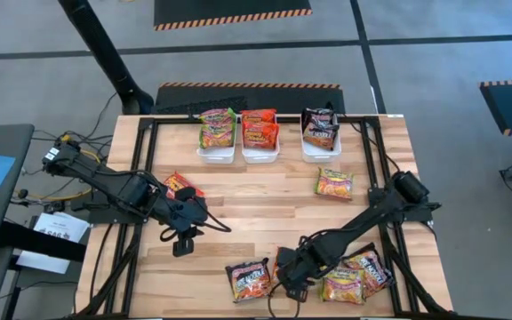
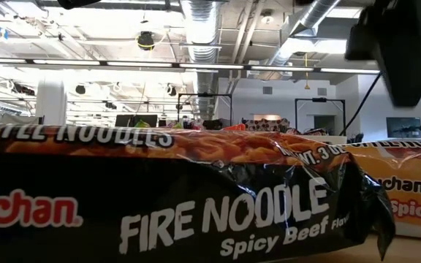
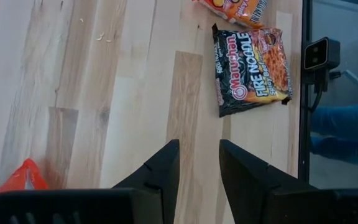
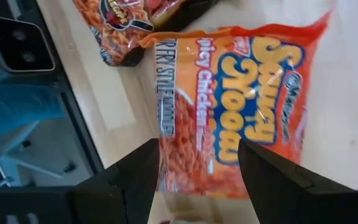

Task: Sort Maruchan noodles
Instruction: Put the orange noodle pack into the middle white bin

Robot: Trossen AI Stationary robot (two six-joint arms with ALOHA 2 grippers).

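noodle packets [image 1: 337, 183] | flat on table | some in bins | others loose

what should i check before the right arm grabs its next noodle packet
1. Right gripper open: ok, fingers spread.
2. Packet lined up: ok, the orange spicy chicken packet lies under the gap.
3. Packet free of neighbours: not ok, a black packet touches its edge.
4. Matching bin has room: cannot tell, the middle bin already holds red-orange packets.
5. Left gripper out of the way: ok, empty, over bare wood on the far side.
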